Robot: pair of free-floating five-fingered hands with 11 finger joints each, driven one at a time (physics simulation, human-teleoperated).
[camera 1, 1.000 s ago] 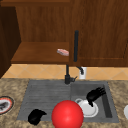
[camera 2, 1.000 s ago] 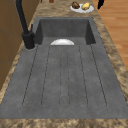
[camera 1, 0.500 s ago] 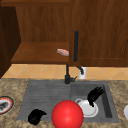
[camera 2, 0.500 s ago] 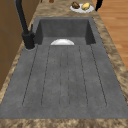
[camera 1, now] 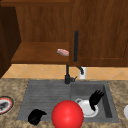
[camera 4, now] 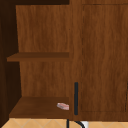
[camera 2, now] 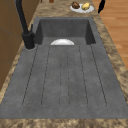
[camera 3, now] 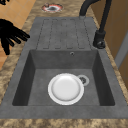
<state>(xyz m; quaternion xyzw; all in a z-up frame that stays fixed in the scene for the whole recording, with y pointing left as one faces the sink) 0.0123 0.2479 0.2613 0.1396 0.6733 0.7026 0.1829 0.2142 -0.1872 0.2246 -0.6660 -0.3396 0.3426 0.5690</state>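
Front view alone shows red ball [camera 1: 67, 114] beside plate [camera 1: 87, 108].

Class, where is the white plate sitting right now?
The white plate lies flat in the sink basin beside the drain; in the front view the right hand hovers over it.

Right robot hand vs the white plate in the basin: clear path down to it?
Probably yes. The right robot hand hovers with fingers spread over the plate's far rim, and the white plate lies flat and uncovered on the sink floor. Nothing sits between them; the faucet stands at the back rim.
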